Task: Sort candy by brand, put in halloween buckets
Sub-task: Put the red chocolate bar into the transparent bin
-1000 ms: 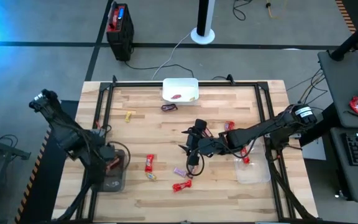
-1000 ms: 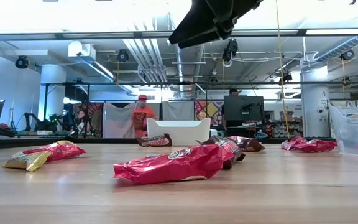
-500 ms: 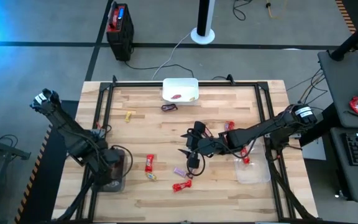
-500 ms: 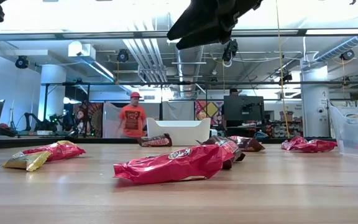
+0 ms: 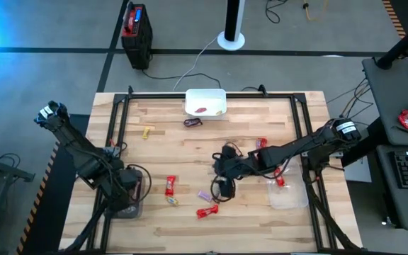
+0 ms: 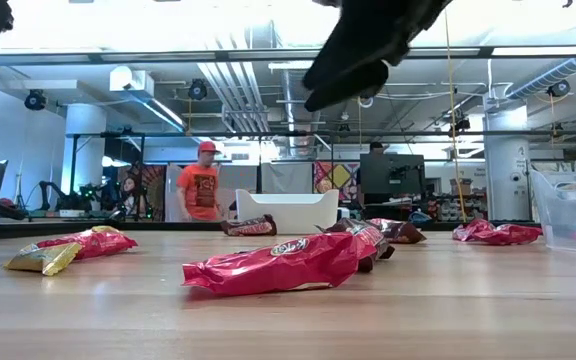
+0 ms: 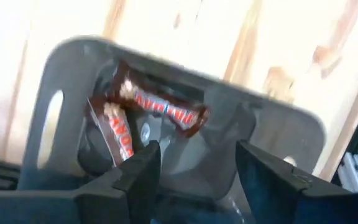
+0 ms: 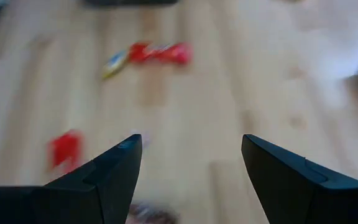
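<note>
My left gripper (image 7: 197, 171) hangs open just above the dark grey bin (image 5: 130, 200). Two brown candies (image 7: 143, 112) lie on the bin's floor, and nothing is between the fingers. My right gripper (image 5: 224, 187) stands open above mid-table, slanting down, over a purple candy (image 5: 204, 195) and a red one (image 5: 206, 210). A red candy (image 5: 170, 185) and a yellow one (image 5: 172, 200) lie to their left. The white bin (image 5: 205, 103) at the far edge holds a red candy. The clear bin (image 5: 289, 195) sits at the near right.
More candies lie loose: a brown one (image 5: 193, 122), a yellow one (image 5: 147, 132) and red ones (image 5: 261, 144) (image 5: 280, 180). A black rail frames the table (image 5: 190, 149). A person in an orange shirt (image 6: 200, 190) stands far behind it.
My left gripper has sunk a little over the dark grey bin. My right gripper has turned at the wrist and tipped further down, and it stays above the middle of the table. The candies on the table have kept their places.
</note>
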You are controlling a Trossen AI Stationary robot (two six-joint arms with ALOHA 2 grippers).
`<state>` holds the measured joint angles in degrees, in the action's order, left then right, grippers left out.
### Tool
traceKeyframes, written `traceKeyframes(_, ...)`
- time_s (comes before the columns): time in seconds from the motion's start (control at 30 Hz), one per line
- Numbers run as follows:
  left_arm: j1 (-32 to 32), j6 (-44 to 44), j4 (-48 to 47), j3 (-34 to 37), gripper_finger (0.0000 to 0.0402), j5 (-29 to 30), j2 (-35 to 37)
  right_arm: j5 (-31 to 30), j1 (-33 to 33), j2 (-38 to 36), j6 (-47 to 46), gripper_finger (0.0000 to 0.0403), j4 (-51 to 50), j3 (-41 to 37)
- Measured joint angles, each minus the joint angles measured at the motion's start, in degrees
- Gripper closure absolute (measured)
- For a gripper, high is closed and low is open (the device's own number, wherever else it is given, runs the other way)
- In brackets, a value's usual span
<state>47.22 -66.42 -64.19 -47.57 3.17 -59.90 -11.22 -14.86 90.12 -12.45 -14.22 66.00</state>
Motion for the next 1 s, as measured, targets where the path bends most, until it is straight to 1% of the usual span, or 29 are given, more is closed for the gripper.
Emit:
traceKeyframes(0.07, 0.0, 1.3, 0.1, -1.3, 0.0211, 2.2, 0.0, 3.8, -0.7, 0.7, 0.0, 0.0131, 0.2, 0.1)
traceKeyframes(0.13, 0.0, 3.2, 0.2, -2.9, 0.0211, 5.7, 0.0, 5.5, -1.8, 1.8, 0.4, 0.0133, 0.1, 0.1)
traceKeyframes(0.27, 0.0, 8.2, 0.7, -6.5, 0.0211, 15.5, 0.0, 5.7, -4.9, 5.1, 0.0, 0.0139, -0.1, 0.9)
traceKeyframes(0.37, 0.0, 12.7, 1.3, -8.0, 0.0211, 20.3, 0.0, 5.4, -6.9, 7.1, -1.3, 0.0144, -0.1, 3.0)
traceKeyframes(0.57, 0.0, 20.0, 4.1, -8.0, 0.0211, 30.1, -0.4, 3.8, -9.3, 11.5, -2.4, 0.0152, -0.6, 6.7)
traceKeyframes(0.67, 0.0, 22.0, 5.0, -7.9, 0.0211, 32.2, -1.3, 3.7, -10.4, 14.4, -2.4, 0.0150, -0.5, 9.3)
traceKeyframes(0.77, 0.0, 22.9, 5.7, -7.9, 0.0211, 32.4, -2.3, 3.7, -11.4, 17.8, -2.6, 0.0147, -1.6, 12.4)
traceKeyframes(0.9, 0.1, 22.9, 5.7, -7.9, 0.0211, 32.4, -4.0, 3.6, -11.9, 22.2, -4.2, 0.0148, -6.9, 17.4)
traceKeyframes(1.0, 0.1, 23.5, 5.7, -7.8, 0.0211, 32.4, -5.2, 3.5, -11.9, 25.8, -5.4, 0.0151, -12.9, 21.5)
